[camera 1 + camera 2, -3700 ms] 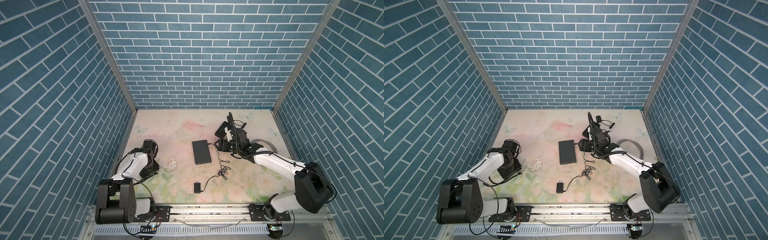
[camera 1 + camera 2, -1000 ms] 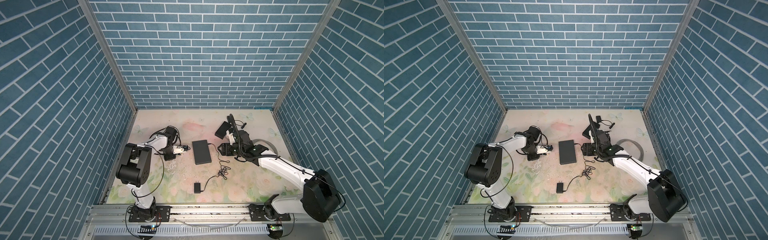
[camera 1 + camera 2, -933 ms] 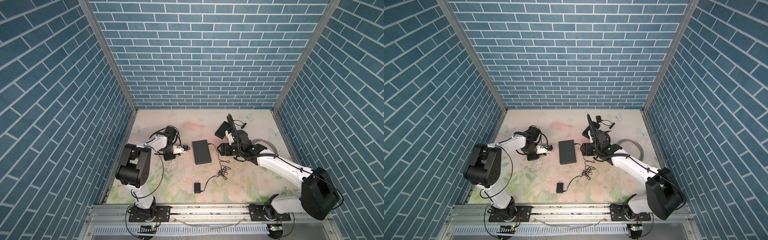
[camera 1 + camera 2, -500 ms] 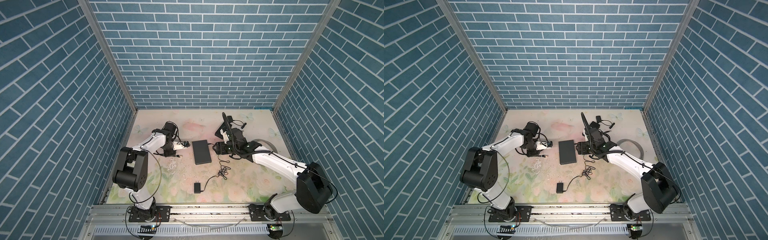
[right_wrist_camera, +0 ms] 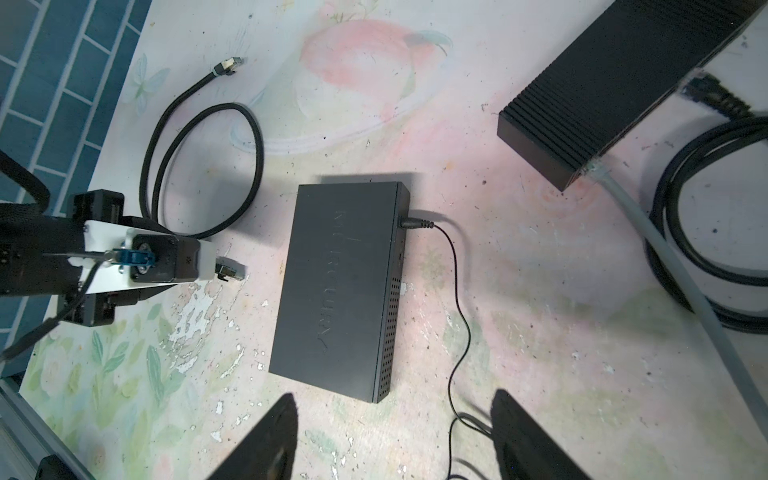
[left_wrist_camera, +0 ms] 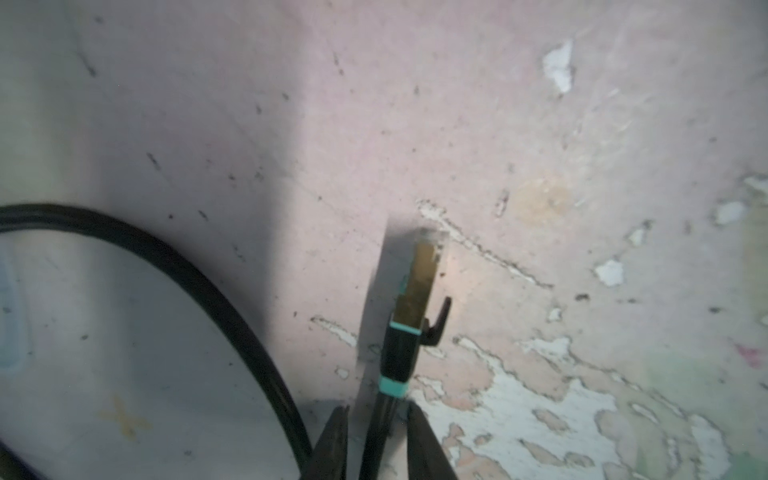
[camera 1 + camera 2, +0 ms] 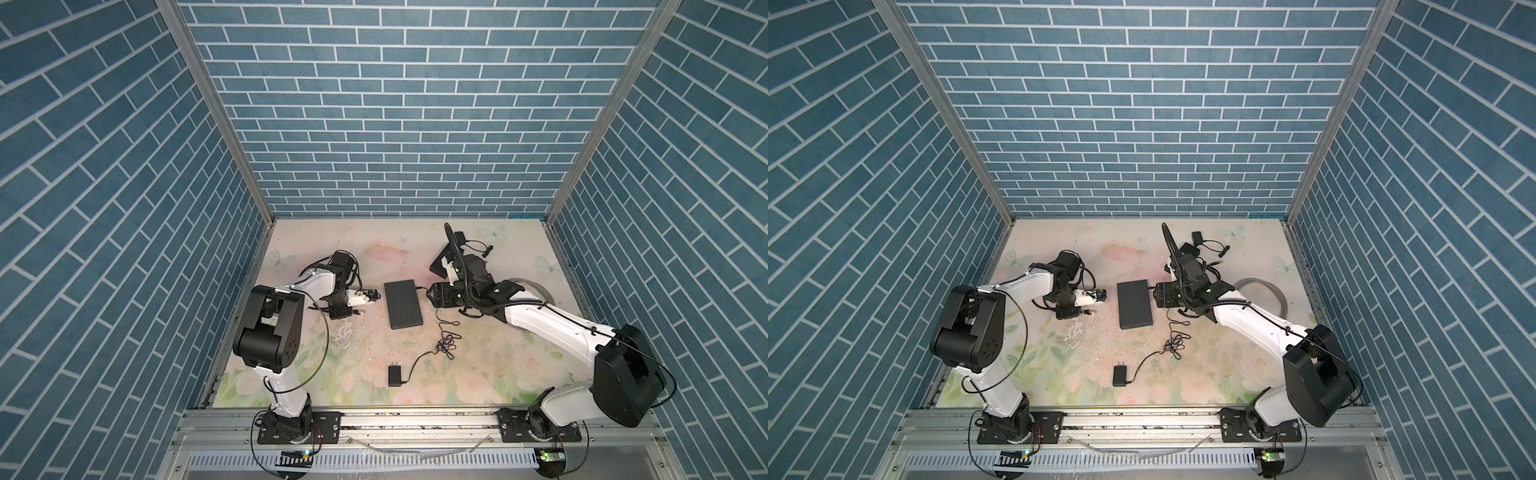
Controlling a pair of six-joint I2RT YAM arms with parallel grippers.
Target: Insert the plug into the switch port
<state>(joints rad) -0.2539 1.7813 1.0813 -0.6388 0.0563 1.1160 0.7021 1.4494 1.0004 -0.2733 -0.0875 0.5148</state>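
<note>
Blue brick-patterned walls are enclosing a worn floral table (image 7: 478, 365), its print flaking away in white patches; we are seeing the plug (image 6: 419, 286) hanging just above that surface, near the left long side of the switch (image 7: 402, 304) but apart from it; it is showing as a network-type connector, with a brass-coloured metal shell, a clear tip, a small black latch sticking out at one side and a black boot ringed by two teal bands; a black cable (image 6: 166, 266) is looping over the table beside it. The switch is lying flat mid-table, a matte black rectangular box with faint lettering on its lid and rows of small vent holes along one edge; a thin power cord (image 5: 457, 299) is running from its right side. The left gripper (image 6: 376, 415) is closing around the plug's cable, right behind the rear teal band, but not yet pinching it; the right gripper (image 5: 395, 405) is hovering beside the switch's right side with jaws spread wide, holding nothing.
</note>
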